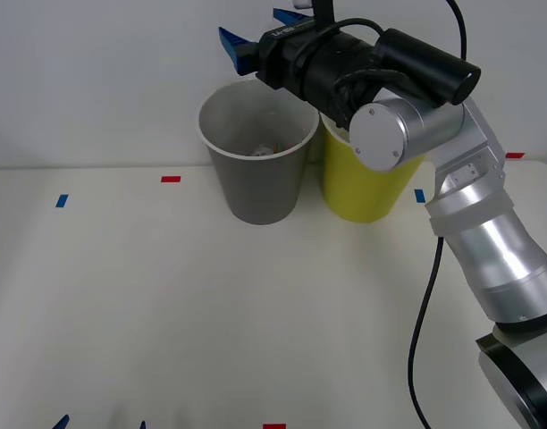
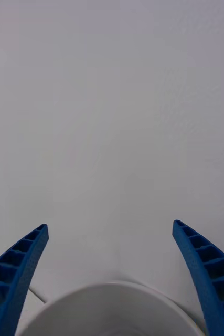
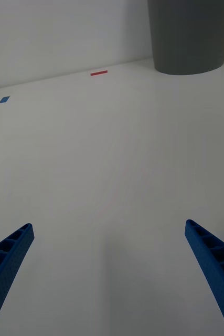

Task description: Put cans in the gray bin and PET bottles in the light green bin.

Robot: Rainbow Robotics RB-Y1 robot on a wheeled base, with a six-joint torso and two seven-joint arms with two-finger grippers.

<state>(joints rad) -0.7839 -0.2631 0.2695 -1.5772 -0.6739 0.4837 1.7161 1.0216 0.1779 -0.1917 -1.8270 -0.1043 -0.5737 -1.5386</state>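
With its fingers (image 1: 233, 45) spread, right gripper (image 1: 260, 31) above gray bin (image 1: 256, 170), can (image 1: 265, 149) inside

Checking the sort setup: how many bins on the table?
2. The gray bin stands left of the light green bin, which is partly behind the right arm, at the table's far edge.
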